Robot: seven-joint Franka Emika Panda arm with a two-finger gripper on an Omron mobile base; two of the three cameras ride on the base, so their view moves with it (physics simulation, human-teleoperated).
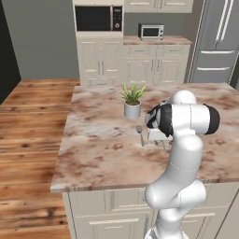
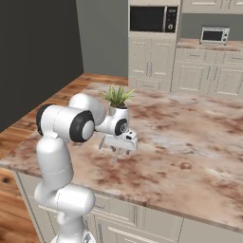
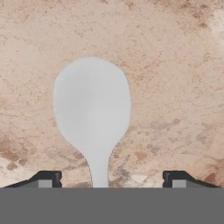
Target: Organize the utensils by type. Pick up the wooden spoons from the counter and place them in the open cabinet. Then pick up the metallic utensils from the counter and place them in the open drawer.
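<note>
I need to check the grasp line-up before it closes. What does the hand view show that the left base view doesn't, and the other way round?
Hand view alone: the grey metal spoon's bowl close up, its handle running down between the two fingertips, which stand wide apart on either side.

Left base view alone: the potted plant, the microwave, the toaster oven.

Both: the spoon, the marbled counter.

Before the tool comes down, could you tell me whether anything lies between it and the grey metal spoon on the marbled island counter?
Nothing visible does. The grey metal spoon lies bare on the marbled counter, its handle running between the tool's spread fingertips.
</note>
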